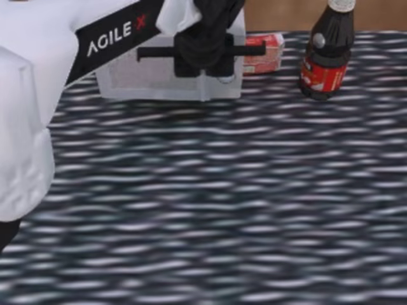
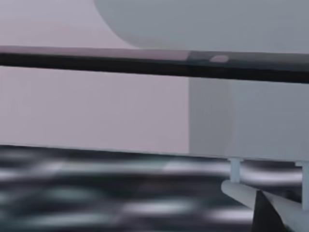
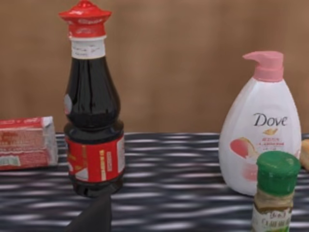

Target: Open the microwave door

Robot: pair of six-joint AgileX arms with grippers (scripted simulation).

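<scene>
The light grey microwave [image 1: 166, 79] stands at the far edge of the table, left of centre, mostly covered by my left arm. The microwave door [image 1: 149, 81], with its speckled mesh window, faces the front and lies flat against the body. My left gripper [image 1: 203, 71] hangs over the door's right part. In the left wrist view the microwave [image 2: 96, 111] fills the picture, with a grey bar handle [image 2: 241, 192] close to the gripper [image 2: 263, 217]. The right gripper [image 3: 96, 215] is parked off to the right, out of the top view.
A small red-and-white box [image 1: 264, 54] lies just right of the microwave. A dark sauce bottle [image 1: 326, 57] with a red label stands further right. The right wrist view also shows a white Dove pump bottle [image 3: 260, 140] and a green-capped jar [image 3: 276, 193].
</scene>
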